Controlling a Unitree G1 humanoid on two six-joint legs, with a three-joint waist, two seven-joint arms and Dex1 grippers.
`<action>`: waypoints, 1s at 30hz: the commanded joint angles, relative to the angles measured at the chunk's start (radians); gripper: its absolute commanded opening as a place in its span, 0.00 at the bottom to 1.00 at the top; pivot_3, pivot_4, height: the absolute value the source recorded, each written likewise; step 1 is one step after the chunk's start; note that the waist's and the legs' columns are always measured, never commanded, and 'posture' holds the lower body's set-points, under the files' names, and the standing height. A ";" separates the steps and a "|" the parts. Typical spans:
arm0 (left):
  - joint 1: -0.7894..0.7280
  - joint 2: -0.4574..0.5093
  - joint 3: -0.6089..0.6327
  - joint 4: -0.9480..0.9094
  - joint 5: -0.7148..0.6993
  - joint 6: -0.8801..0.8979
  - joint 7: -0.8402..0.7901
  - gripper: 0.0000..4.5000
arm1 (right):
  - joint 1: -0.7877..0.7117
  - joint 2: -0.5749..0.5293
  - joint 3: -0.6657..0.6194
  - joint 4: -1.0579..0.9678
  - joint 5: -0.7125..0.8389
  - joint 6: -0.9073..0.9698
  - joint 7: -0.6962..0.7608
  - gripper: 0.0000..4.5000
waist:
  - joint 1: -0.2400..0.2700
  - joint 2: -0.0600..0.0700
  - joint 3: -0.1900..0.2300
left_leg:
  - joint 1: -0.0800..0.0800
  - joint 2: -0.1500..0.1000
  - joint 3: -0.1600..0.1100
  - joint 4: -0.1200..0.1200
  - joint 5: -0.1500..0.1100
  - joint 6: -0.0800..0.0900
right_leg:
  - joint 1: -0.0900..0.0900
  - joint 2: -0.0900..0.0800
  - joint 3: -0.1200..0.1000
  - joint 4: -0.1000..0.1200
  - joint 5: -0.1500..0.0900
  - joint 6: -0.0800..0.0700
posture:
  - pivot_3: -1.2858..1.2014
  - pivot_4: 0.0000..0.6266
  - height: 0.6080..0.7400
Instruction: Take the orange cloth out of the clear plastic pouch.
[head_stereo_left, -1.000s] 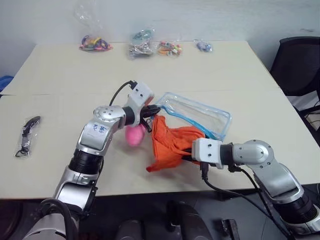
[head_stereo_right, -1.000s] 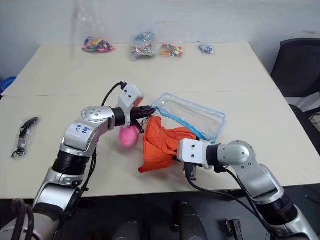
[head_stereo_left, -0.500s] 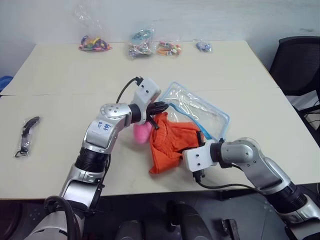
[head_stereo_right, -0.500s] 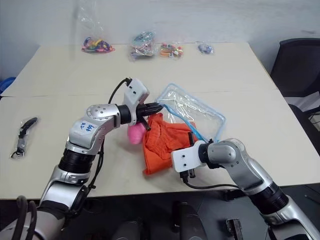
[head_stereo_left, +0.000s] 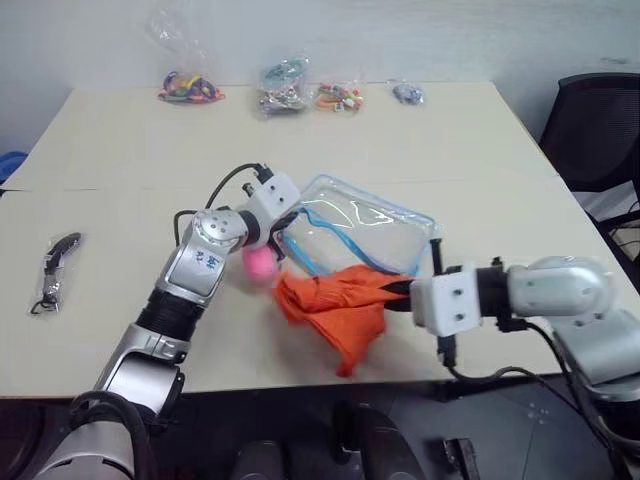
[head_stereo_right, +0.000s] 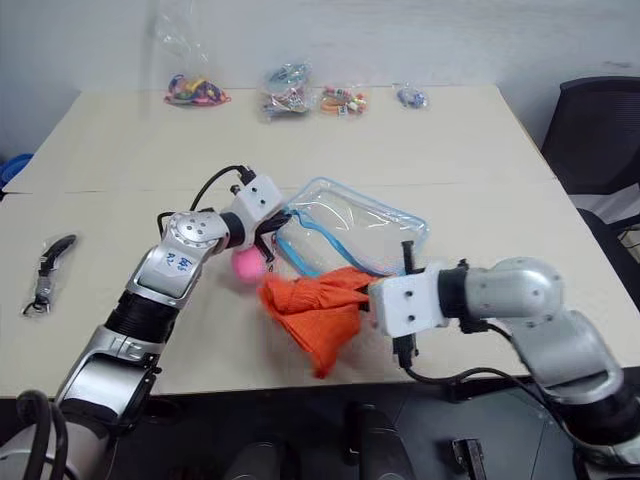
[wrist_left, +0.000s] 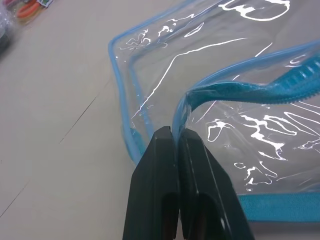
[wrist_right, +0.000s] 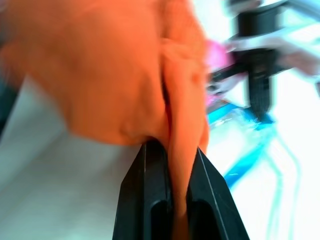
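A: Left gripper pinched together on the light-blue zipper edge of the clear plastic pouch, holding its near corner. Right gripper clamped on a fold of the orange cloth, fabric squeezed between both black fingers.

B: Cloth's place?

A: Hanging from the right gripper, bunched and drooping below it, just in front of the pouch's open mouth. Looks clear of the pouch by now, though a last corner near the zipper hard to rule out. Pouch stretched away from the left gripper toward the right one, flat on the bench but for the zipper edge lifted at the left gripper. Pink plush charm tucked just under the left gripper.

B: Risks from here?

A: Several. Thin pinch on soft fabric: a slip likely if pulled hard, dropping the cloth over the bench's near edge. Any snag on the loose zipper strip: pouch dragged along with the cloth, or torn out of the left gripper's narrow hold on the edging. Slick plastic, so little margin there.

B: Anything else nearby?

A: Small bags of trinkets well beyond both grippers, no threat. Dark packaged item far out past the left gripper, also clear.

B: Safest judgement?

A: Gentle pull away from the pouch mouth, left gripper steady, cloth lowered onto open bench.
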 joint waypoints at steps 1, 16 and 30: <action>0.090 0.042 -0.033 -0.121 -0.020 0.000 -0.114 0.05 | -0.099 -0.047 -0.166 0.033 0.131 0.103 -0.031 0.00 | 0.000 0.000 0.000 | 0.000 0.000 0.000 0.000 0.000 0.000 | 0.000 0.000 0.000 0.000 0.000 0.000 | 0.52 0.24 1.00; 0.245 0.197 0.138 -0.520 -0.296 0.244 -0.384 0.74 | 0.196 -0.180 -0.382 0.309 -0.213 -0.201 -0.199 0.00 | 0.013 0.000 0.000 | -0.001 0.000 0.000 -0.001 -0.001 0.002 | 0.000 0.000 0.000 -0.002 0.000 0.000 | 0.52 0.24 1.00; 0.091 0.274 0.303 -0.469 -0.633 0.364 -0.529 0.74 | 0.630 -0.171 -0.472 0.679 -0.492 -0.687 -0.472 0.00 | -0.002 0.001 0.000 | 0.001 -0.002 0.001 -0.003 0.002 -0.002 | -0.001 0.003 0.007 -0.001 -0.001 0.001 | 0.52 0.24 1.00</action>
